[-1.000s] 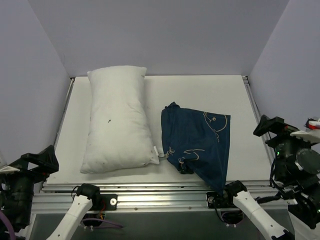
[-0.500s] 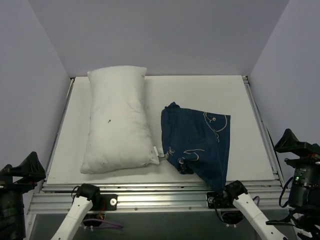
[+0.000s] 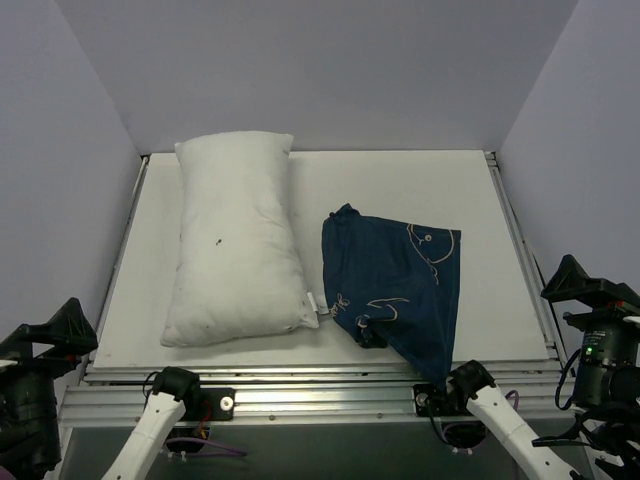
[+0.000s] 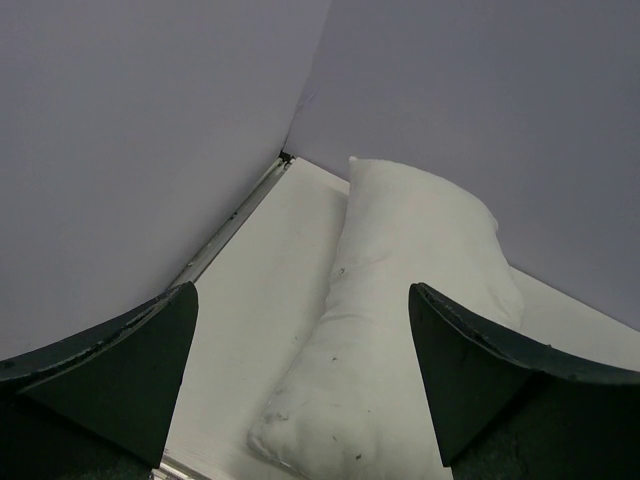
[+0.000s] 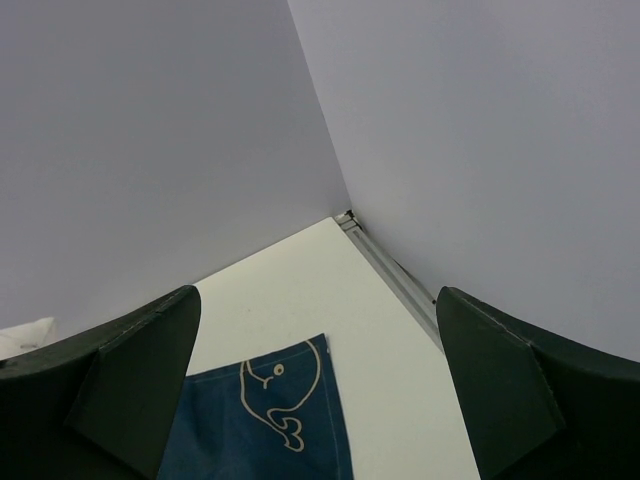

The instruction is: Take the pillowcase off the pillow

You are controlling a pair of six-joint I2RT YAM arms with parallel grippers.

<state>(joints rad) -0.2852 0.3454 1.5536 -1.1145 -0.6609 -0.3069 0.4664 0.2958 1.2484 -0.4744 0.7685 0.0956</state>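
Observation:
The white pillow [image 3: 235, 240] lies bare on the left half of the table, long side running front to back, with a small white tag at its near right corner. It also shows in the left wrist view [image 4: 400, 330]. The navy pillowcase [image 3: 398, 285] lies flat and apart to its right, one corner hanging over the front edge; its fish print shows in the right wrist view [image 5: 265, 425]. My left gripper [image 3: 50, 340] is open and empty off the table's near left corner. My right gripper [image 3: 590, 290] is open and empty off the near right side.
Grey walls enclose the white table [image 3: 400, 190] at the back and both sides. Metal rails run along the table's side edges [image 5: 395, 275] and the front [image 3: 320, 385]. Both arm bases sit below the front edge.
Both arms have pulled back a little toward the sides since a second ago. The pillow and pillowcase have not moved.

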